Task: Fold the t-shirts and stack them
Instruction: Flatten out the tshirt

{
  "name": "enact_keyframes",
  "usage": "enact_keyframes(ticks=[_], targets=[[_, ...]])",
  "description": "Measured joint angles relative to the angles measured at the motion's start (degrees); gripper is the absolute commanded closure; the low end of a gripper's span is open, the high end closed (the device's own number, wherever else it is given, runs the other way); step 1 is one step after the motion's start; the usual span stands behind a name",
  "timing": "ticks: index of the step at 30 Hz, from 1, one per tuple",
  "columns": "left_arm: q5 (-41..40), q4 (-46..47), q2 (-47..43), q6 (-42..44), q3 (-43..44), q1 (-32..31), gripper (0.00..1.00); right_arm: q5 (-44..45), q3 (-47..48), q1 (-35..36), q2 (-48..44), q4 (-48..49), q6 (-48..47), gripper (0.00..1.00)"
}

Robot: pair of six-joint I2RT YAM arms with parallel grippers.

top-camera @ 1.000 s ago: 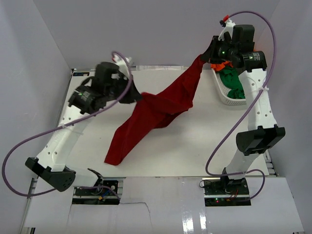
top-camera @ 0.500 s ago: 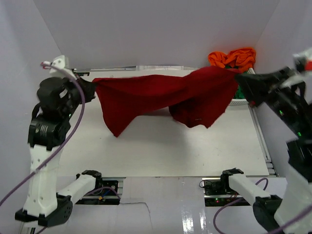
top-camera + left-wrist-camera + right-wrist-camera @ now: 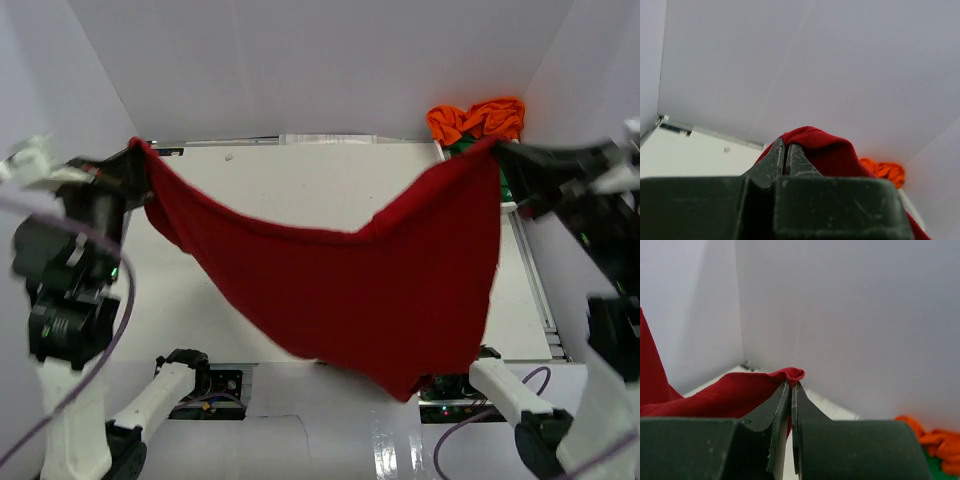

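Spread shirt (image 3: 340, 290) plain dark red; bunched shirt (image 3: 478, 118) bright orange; table (image 3: 300, 180) white.

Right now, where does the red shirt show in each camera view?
Top external: red shirt hangs spread across the middle, from left edge to right.
Left wrist: bunched at lower centre.
Right wrist: lower left to centre.
Shared landmark: orange shirt, upper right from the top, lower right in both wrist views.

Plain white walls (image 3: 320, 60), white table (image 3: 300, 180)
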Motion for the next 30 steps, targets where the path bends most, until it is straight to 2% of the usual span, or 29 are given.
enact_keyframes(ticks=[4,7,10,11,12,13,15,16,19,21,24,26,28,30], targets=[[0.6,-0.3,18.5,-1.3,1.9,0.2,1.00,0.2,-2.5,-0.1,18.1,1.0,1.3,0.92],[4.0,-2.7,36.5,-2.5,9.7,2.1,1.00,-0.2,3.7,-1.0,35.5,-1.3,3.0,0.92],[10.7,-9.6,57.5,-4.5,29.1,6.8,1.00,-3.9,24.4,-3.0,55.5,-6.3,6.7,0.92],[13.1,-11.6,64.3,-5.0,37.7,8.7,1.00,-5.9,30.7,-4.0,60.9,-3.7,8.4,0.92],[15.1,-10.9,69.1,-5.7,43.0,10.3,1.00,-7.8,32.5,-5.0,63.5,-0.3,10.3,0.92],[17.1,-8.5,71.3,-6.3,44.1,12.0,1.00,-9.4,30.5,-6.2,63.6,2.7,12.1,0.92],[19.9,-7.2,71.2,-7.4,41.3,14.4,1.00,-12.9,26.5,-8.2,62.0,7.2,14.8,0.92],[20.8,-4.7,68.8,-7.7,37.0,15.7,1.00,-13.7,26.1,-9.2,61.4,8.2,15.3,0.92],[22.3,3.7,57.0,-8.3,20.9,16.6,1.00,-16.5,25.9,-10.6,58.1,12.8,15.6,0.92],[22.9,7.6,48.7,-8.5,14.0,16.0,1.00,-18.5,23.7,-11.3,53.3,16.8,15.5,0.92],[23.9,14.3,40.0,-8.4,11.1,14.9,1.00,-21.7,20.2,-12.2,45.2,21.9,15.4,0.92],[24.8,19.6,36.8,-8.5,11.2,14.9,1.00,-23.8,22.3,-13.4,43.1,25.2,16.0,0.92],[25.8,24.0,35.1,-8.9,11.7,15.0,1.00,-25.8,25.5,-14.7,42.6,29.4,17.1,0.92],[26.3,26.6,34.4,-9.7,10.8,15.0,1.00,-26.2,22.1,-15.1,40.3,32.8,17.4,0.92]])
